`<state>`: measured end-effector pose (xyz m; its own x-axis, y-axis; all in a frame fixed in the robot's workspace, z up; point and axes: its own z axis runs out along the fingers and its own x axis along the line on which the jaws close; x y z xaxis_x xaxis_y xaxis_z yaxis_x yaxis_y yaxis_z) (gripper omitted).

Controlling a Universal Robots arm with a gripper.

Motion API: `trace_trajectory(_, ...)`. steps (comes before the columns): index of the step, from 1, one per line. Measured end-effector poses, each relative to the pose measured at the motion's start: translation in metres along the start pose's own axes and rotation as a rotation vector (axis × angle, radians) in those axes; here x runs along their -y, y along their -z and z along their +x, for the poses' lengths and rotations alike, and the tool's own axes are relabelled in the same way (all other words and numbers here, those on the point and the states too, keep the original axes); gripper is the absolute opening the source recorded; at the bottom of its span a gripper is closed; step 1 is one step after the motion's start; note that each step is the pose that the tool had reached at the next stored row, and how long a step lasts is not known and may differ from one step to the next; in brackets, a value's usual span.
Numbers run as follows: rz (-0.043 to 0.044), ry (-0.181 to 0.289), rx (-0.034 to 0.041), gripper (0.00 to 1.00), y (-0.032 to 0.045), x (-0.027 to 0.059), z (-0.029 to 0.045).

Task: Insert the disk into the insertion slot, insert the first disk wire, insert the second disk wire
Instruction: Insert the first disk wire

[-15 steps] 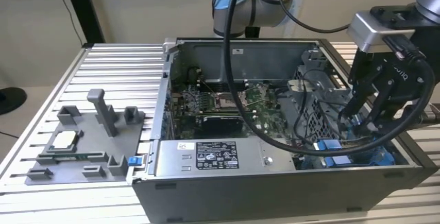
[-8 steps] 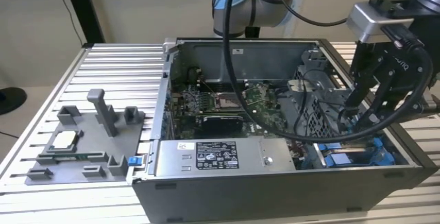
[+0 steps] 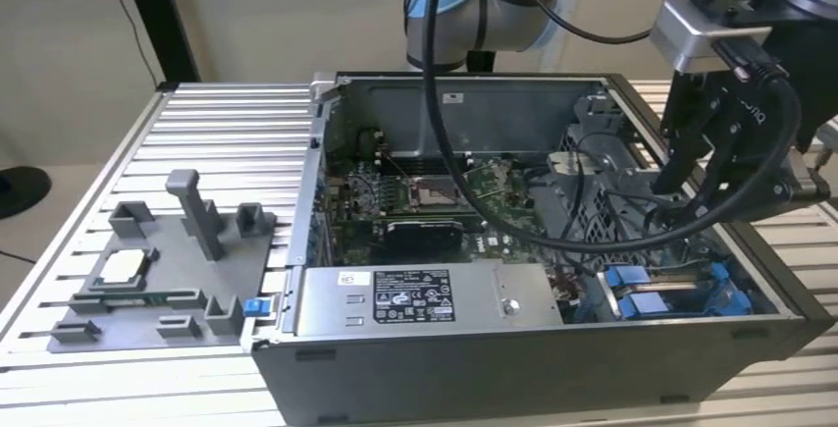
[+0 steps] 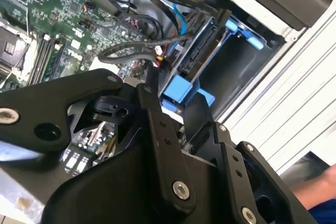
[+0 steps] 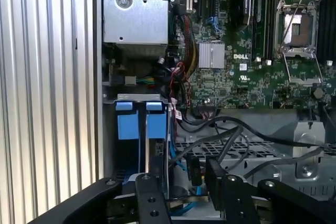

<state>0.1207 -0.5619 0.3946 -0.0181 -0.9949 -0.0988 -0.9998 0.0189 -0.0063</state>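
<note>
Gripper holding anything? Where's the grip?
Nothing looks held. The gripper is open near the insertion slot; a black cable connector lies between its fingers, contact unclear.

Open room above the motherboard (image 5: 252, 72), black cables (image 5: 226, 137) draped across the perforated drive cage (image 5: 262, 150), blue carrier tabs (image 5: 126, 125) filling the insertion slot (image 5: 137, 98), case wall (image 5: 98, 77) tight beside it

The gripper (image 4: 172, 97) hides little of the insertion slot (image 4: 236, 64), and the edge cuts off a person's blurred sleeve (image 4: 324, 209).

light: bright, even | shadows: dim inside case (image 3: 458, 118) (soft elsewhere) | glare: pale streaks on table slats (image 5: 47, 77)
</note>
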Motion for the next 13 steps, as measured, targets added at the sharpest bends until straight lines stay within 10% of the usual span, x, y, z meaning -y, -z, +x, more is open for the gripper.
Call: trace_trajectory(13, 0.0366, 0.009, -0.0075, 1.00, -0.0062, -0.0001, -0.0040)
